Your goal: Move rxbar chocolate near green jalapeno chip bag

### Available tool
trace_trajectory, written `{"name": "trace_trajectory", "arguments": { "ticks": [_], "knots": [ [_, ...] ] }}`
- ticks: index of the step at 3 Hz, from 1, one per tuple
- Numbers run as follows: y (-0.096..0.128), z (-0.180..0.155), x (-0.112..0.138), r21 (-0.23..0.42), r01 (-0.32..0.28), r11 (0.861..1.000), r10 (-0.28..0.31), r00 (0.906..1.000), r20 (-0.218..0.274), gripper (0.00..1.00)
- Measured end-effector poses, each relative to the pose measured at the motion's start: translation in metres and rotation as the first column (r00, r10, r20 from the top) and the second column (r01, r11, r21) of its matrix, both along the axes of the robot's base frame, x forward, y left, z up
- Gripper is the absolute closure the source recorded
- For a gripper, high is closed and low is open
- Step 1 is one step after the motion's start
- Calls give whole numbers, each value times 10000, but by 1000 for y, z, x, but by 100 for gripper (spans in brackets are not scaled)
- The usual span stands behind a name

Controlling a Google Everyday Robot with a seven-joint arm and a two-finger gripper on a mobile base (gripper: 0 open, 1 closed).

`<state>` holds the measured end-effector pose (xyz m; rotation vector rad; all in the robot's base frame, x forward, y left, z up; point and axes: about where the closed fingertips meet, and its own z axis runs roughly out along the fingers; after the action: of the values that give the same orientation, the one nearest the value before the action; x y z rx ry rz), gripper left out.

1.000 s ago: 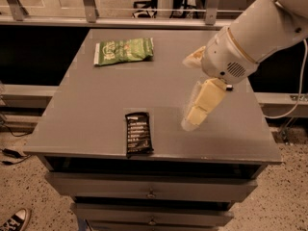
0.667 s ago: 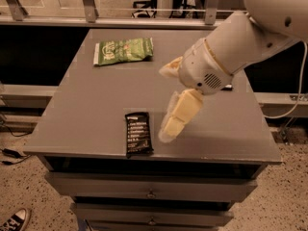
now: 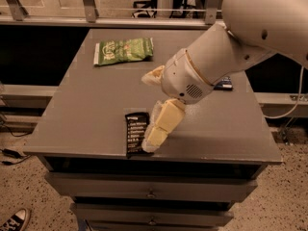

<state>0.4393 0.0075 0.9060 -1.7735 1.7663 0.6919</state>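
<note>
The rxbar chocolate [image 3: 135, 133], a black wrapper with white text, lies flat near the table's front edge, left of centre. The green jalapeno chip bag [image 3: 124, 50] lies flat at the back left of the table. My gripper [image 3: 148, 112] is open, just right of the bar. Its lower cream finger [image 3: 161, 125] reaches down to the bar's right edge, with the tip at the bar's lower right corner. The upper finger [image 3: 153, 76] points left, above the table. The bar and the bag are far apart.
The grey table [image 3: 82, 114] has drawers below its front edge. A dark blue bar wrapper [image 3: 224, 84] lies at the right, partly hidden behind my arm. A metal railing [image 3: 89, 4] runs behind the table. A shoe [image 3: 12, 221] is on the floor at bottom left.
My gripper has moved left and down towards the front of the table, from well right of the bar to right beside it. The bar and the bag have not moved.
</note>
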Motion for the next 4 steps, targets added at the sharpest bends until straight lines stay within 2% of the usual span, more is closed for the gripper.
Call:
{"name": "trace_trajectory", "arguments": {
  "ticks": [1,2,3,4],
  "knots": [
    [16,-7,3,125,-176,9998,177,9998,-37,0],
    [40,-22,12,-75,-88,9999,88,10000,1,0],
    [49,-31,16,-172,-5,9999,9,9998,188,0],
    [41,-44,18,-318,321,9990,-316,9994,159,0]
  ]
}}
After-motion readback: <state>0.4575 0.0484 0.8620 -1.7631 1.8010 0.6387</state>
